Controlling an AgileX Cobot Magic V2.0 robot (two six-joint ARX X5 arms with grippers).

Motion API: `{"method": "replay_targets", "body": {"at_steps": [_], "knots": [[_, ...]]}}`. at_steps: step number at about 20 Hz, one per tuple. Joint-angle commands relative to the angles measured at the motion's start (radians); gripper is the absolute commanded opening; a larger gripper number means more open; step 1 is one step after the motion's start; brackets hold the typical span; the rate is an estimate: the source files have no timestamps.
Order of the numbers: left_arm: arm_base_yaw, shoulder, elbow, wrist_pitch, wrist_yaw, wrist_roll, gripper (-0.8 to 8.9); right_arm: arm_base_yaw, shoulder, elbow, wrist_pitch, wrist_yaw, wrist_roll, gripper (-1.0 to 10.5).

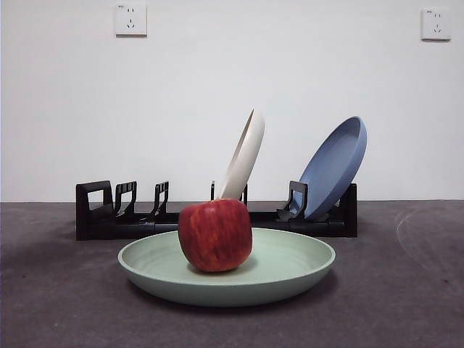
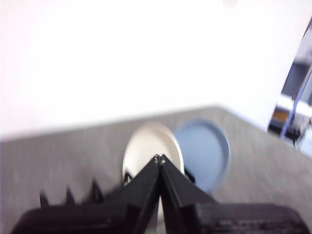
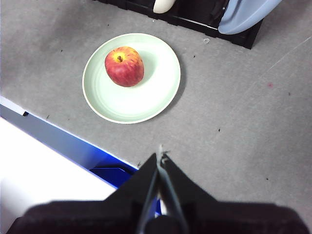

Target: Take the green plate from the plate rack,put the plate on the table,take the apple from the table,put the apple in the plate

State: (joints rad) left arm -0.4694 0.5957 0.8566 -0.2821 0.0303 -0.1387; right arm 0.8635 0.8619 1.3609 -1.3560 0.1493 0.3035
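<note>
The rack (image 1: 217,217) sat at the back of the table (image 1: 406,290), and everything else is placed from it. Its left slots were bare. In the middle slot leaned a white plate (image 1: 245,156). In the right slot leaned a blue plate (image 1: 333,167).

Just in front of the rack, the green plate (image 1: 290,268) lay flat on the table. The apple (image 1: 215,234) sat in it, a bit off the middle. The job looked done.

The apple looked hard, smooth and round, so it could roll or slip; hold it across its fat middle. The plate looked light and stiff; hold it by the rim.

The left gripper (image 2: 160,158) was up high in front of the rack, pinched closed and holding nothing. The right gripper (image 3: 160,153) was well in front of the rack, closed and holding nothing too.
</note>
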Motion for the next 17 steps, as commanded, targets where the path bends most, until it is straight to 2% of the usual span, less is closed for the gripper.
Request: {"method": "replay_targets", "body": {"at_steps": [1, 4, 11, 17], "knots": [[0.071, -0.084, -0.240, 0.279, 0.053, 0.053, -0.03, 0.000, 0.000, -0.007, -0.023, 0.001, 0.008, 0.0], [0.174, -0.187, -0.462, 0.417, 0.134, 0.034, -0.03, 0.000, 0.000, -0.007, -0.023, 0.001, 0.008, 0.0], [0.364, -0.383, -0.725, 0.416, 0.153, -0.064, -0.03, 0.000, 0.000, -0.007, -0.023, 0.001, 0.007, 0.0], [0.427, -0.497, -0.847, 0.373, 0.153, -0.100, -0.03, 0.000, 0.000, -0.007, -0.023, 0.001, 0.007, 0.0]]}}
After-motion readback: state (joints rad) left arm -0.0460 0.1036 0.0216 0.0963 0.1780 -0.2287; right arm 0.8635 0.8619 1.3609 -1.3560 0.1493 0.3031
